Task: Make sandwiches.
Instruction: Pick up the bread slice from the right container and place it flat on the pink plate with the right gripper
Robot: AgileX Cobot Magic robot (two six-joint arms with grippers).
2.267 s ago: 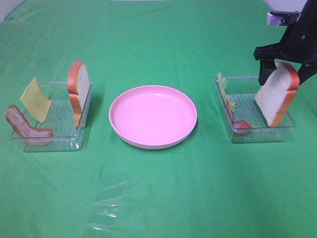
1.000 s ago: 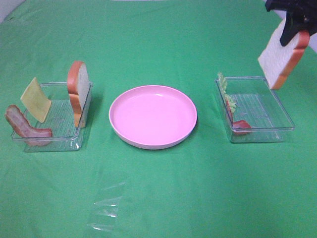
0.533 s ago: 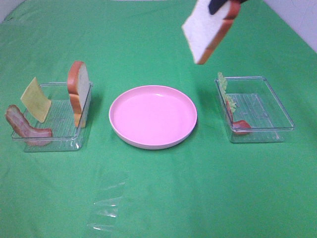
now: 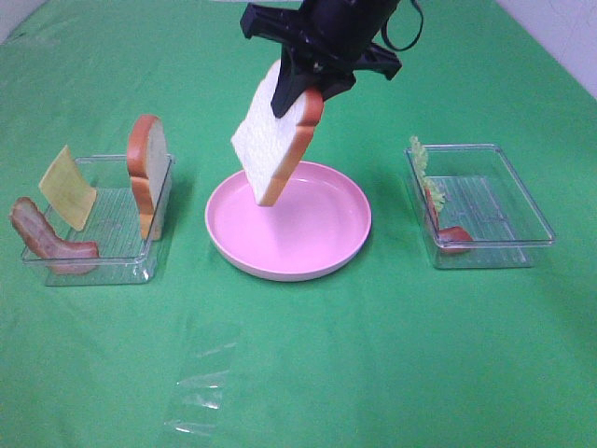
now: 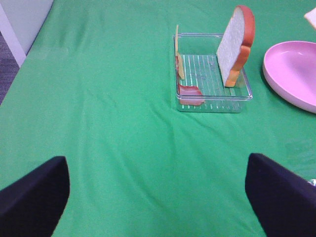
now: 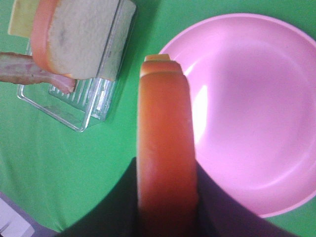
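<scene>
The exterior high view looks down from above the front edge, far enough back to take in the whole green tabletop (image 4: 373, 355). The left wrist view slants across the cloth from well back, toward the clear tray (image 5: 213, 104) by the left edge and the pink plate (image 5: 281, 84). The right wrist view looks straight down, close, past the bread slice (image 6: 165, 148), onto that same tray and plate.

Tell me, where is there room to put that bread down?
The pink plate, by the slice in the right claw, is bare. The right tray is free except along its plate-side wall. The left tray is crowded: upright slice, cheese, bacon.
</scene>
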